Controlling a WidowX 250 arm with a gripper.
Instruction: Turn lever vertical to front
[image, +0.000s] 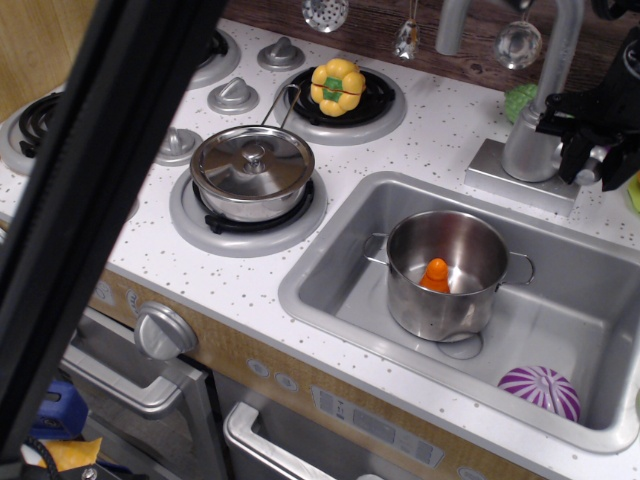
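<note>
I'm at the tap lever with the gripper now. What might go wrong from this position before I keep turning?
1. The gripper covers most of the lever, so I cannot tell how firm the hold is; the rounded end may slip out.
2. The black fingers sit right beside the tap body; a wide sweep could press against it or its base plate.
3. The sink lies just in front, so swinging forward and low might clip its rim.

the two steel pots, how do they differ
The pot on the stove is shallow and closed by a knobbed lid; the pot in the sink is taller, open, and holds an orange item. The first sits on a burner, the second in the sink basin. Both are shiny steel.
</note>
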